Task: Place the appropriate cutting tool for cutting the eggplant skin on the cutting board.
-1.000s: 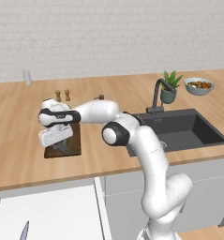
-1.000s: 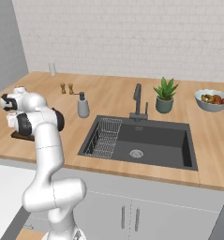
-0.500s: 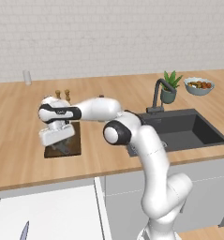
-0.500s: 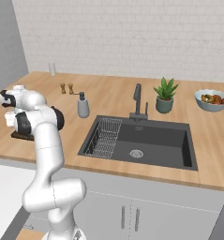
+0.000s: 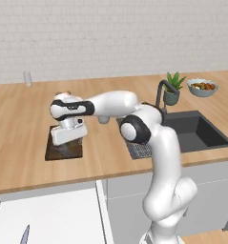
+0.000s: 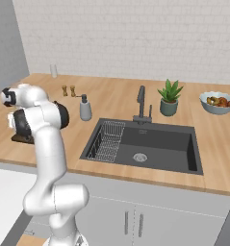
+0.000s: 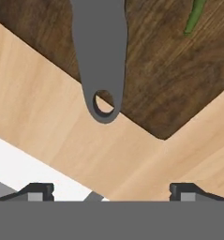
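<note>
Lifting a little since a second ago, the gripper (image 7: pixel 111 190), fingers spread wide and empty, leaves the peeler (image 7: pixel 99 51) lying on the cutting board (image 7: pixel 179 79), handle end overhanging the counter (image 7: pixel 48 126), so placement looks done.

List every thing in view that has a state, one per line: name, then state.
Grey metal peeler handle with a hanging hole: lying on the board, its holed end overhanging the board's edge.
Dark brown wooden cutting board: flat on the wooden counter.
Green eggplant stem: resting on the board.
Gripper: open, tips apart, holding nothing.
Black sink: dry, faucet off.
</note>
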Motion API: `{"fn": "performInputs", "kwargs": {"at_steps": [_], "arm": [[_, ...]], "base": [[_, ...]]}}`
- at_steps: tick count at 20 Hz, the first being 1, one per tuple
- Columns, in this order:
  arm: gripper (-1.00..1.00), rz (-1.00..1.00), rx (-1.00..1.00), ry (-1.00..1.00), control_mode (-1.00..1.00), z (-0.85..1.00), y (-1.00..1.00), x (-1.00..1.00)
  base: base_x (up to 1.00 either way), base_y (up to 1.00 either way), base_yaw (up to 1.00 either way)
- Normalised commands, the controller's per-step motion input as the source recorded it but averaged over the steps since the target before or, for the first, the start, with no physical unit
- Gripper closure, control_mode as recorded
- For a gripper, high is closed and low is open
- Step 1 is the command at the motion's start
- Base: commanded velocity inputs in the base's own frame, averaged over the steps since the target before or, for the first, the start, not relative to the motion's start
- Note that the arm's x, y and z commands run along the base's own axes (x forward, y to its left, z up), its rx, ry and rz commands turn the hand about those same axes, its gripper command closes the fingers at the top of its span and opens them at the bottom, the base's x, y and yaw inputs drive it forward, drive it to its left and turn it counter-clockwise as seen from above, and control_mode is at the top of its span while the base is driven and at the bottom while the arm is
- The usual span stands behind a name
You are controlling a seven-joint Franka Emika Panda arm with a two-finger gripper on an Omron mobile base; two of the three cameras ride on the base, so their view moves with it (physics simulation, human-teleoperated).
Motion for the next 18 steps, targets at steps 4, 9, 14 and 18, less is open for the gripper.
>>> {"fn": "performInputs", "kwargs": {"at_steps": [4,9,14,18], "arm": [[-1.0,-0.01,0.01,-0.07,-1.0,0.04,-0.35,-0.17],[-1.0,-0.01,0.02,-0.04,-1.0,0.0,-0.37,-0.18],[-1.0,-0.01,0.05,-0.01,-1.0,0.0,-0.45,-0.21],[-1.0,0.0,0.04,0.0,-1.0,0.0,-0.4,-0.16]], "base": [[0.0,0.0,0.0],[0.0,0.0,0.0],[0.0,0.0,0.0],[0.0,0.0,0.0]]}}
